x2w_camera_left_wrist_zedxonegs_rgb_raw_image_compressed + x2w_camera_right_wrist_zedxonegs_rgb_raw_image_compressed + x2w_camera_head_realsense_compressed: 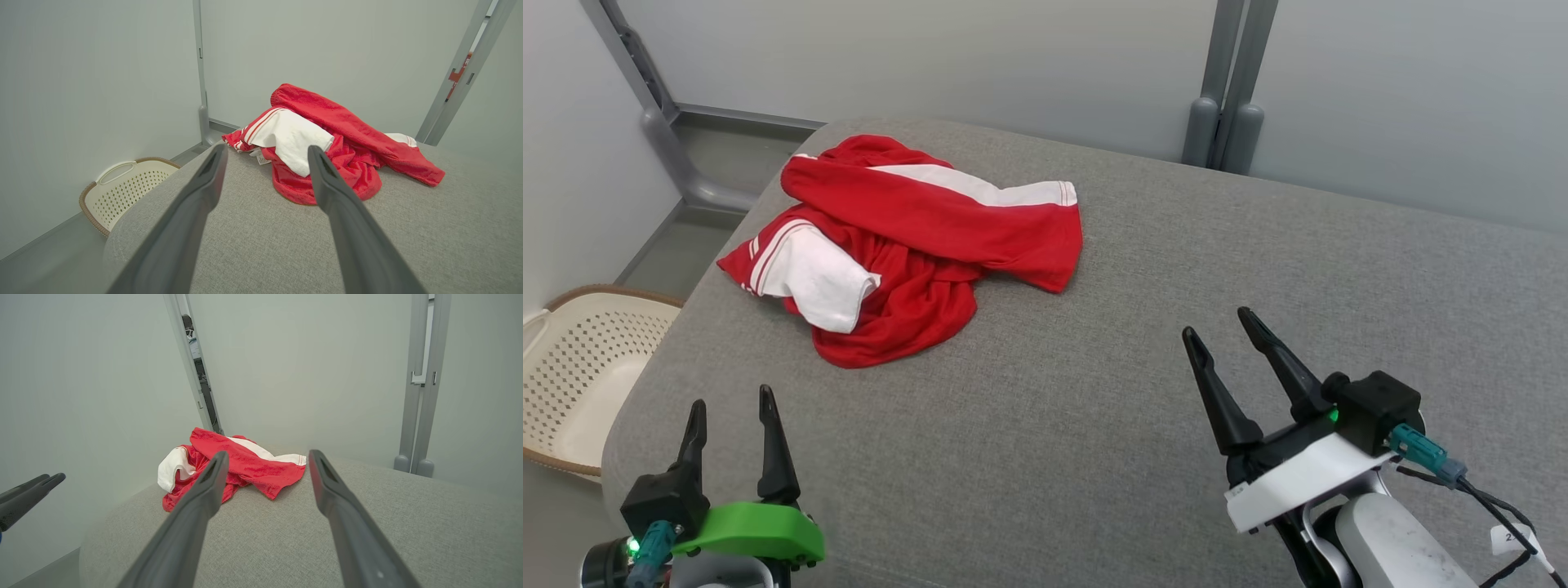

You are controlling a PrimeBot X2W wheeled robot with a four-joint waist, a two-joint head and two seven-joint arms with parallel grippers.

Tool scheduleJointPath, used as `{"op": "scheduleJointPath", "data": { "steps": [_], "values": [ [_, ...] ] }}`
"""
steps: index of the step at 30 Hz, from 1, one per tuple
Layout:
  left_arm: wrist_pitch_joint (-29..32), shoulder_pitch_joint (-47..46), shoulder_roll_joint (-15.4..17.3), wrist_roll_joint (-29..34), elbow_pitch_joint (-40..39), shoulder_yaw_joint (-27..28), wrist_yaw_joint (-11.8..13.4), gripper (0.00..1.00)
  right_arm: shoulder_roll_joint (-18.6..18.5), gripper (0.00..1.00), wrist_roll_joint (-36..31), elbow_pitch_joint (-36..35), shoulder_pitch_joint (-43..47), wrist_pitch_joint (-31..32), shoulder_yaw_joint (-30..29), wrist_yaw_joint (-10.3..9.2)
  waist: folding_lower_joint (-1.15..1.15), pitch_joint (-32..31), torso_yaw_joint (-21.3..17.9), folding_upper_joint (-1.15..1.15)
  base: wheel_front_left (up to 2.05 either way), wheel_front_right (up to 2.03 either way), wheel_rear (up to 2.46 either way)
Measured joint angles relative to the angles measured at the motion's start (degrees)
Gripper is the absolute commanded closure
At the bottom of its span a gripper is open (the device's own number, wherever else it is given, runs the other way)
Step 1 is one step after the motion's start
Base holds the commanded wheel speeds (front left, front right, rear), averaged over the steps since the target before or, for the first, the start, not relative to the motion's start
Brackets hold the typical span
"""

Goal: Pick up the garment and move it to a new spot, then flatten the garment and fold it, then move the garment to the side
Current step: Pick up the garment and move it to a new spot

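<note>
- garment [915, 237]: red with white panels and stripes, crumpled in a heap on the far left part of the grey fabric-covered tabletop [1176, 269], near its rounded corner.
- left gripper [731, 398]: jaws apart, holding nothing, over the near left edge, well short of the garment.
- right gripper [1217, 322]: jaws apart, holding nothing, at near right.
- basket [580, 359]: cream, perforated, on the floor left of the tabletop.
</note>
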Motion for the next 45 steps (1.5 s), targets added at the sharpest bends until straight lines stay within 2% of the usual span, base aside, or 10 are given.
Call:
{"op": "scheduleJointPath", "data": {
  "steps": [5,11,16,23,28,32,38,45],
  "values": [
    [0.0,-0.2,0.0,-0.6,2.1,1.5,-0.5,0.0,0.4,0.0,1.2,-1.9,-0.1,0.0,0.0,0.0,0.0,0.3,-0.1,0.0,0.0,0.0,0.0],
    [1.5,-5.9,1.8,-3.5,5.3,2.0,-3.8,0.0,-0.5,0.0,0.7,-3.5,-1.3,0.0,-0.3,0.0,0.0,1.3,-1.8,0.0,0.0,0.0,0.0],
    [8.5,-13.5,6.6,-5.4,5.4,2.0,-5.3,0.0,-0.6,0.0,0.1,-5.2,-2.4,0.0,-0.5,0.0,0.0,3.1,-3.7,0.0,0.0,0.0,0.0],
    [21.1,-22.8,12.1,-11.2,5.7,2.0,-6.8,0.0,-0.7,0.0,0.1,-6.7,-4.6,0.0,-0.1,0.0,0.0,6.4,-8.0,0.0,0.0,0.0,0.0],
    [30.9,-27.3,16.3,-14.3,9.4,0.1,-7.1,0.0,-1.1,0.0,0.5,-7.3,-6.4,0.0,0.6,0.0,0.0,8.9,-11.8,0.0,0.0,0.0,0.0],
    [36.3,-30.9,20.1,-16.7,13.2,-0.6,-7.2,0.0,-1.4,0.0,0.6,-7.7,-7.8,0.0,1.0,0.0,0.0,11.0,-15.4,0.0,0.0,0.0,0.0],
    [39.9,-34.7,24.0,-17.9,17.5,-1.9,-7.2,0.0,-1.4,0.0,1.3,-8.0,-8.9,0.0,2.0,0.0,0.0,13.7,-20.5,0.0,0.0,0.0,0.0],
    [39.0,-38.2,27.6,-20.0,22.1,-3.8,-7.3,0.0,-1.1,0.0,1.7,-8.5,-10.7,0.0,2.9,0.0,0.0,16.6,-25.7,0.0,0.0,0.0,0.0]
  ]
}}
